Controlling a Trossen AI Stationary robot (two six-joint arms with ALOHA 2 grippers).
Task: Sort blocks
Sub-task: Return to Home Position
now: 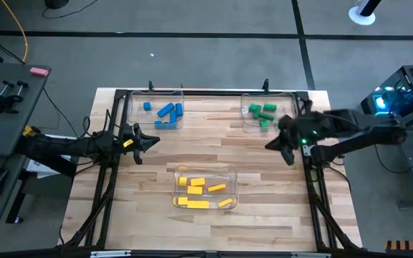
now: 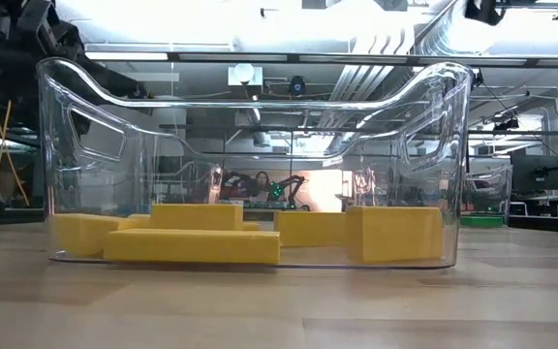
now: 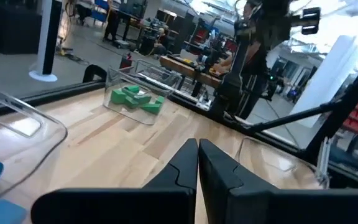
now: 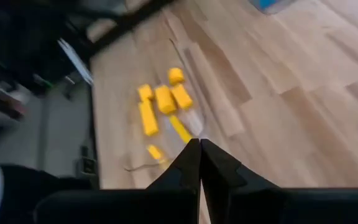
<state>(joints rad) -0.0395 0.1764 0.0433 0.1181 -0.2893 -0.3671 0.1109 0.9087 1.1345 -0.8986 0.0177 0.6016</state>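
Note:
Blue blocks (image 1: 166,111) lie in a clear bin at the table's far left. Green blocks (image 1: 262,112) lie in a clear bin at the far right; the left wrist view shows these green blocks (image 3: 135,98) too. Yellow blocks (image 1: 201,192) rest on the floor of a clear bin near the table's middle, and these yellow blocks (image 2: 211,236) (image 4: 163,106) show in the low and right wrist views. My left gripper (image 1: 153,140) is shut and empty at the table's left edge; its fingers (image 3: 197,163) meet. My right gripper (image 1: 272,145) is shut and empty beside the green bin, fingers (image 4: 199,163) together.
Three clear plastic bins stand on the wooden table: far left (image 1: 156,107), far right (image 1: 267,109), and near middle (image 1: 205,188). Bare wood (image 1: 214,147) lies between them. Black frame rails (image 1: 314,186) run along both table sides. A person shows in the room beyond (image 2: 260,182).

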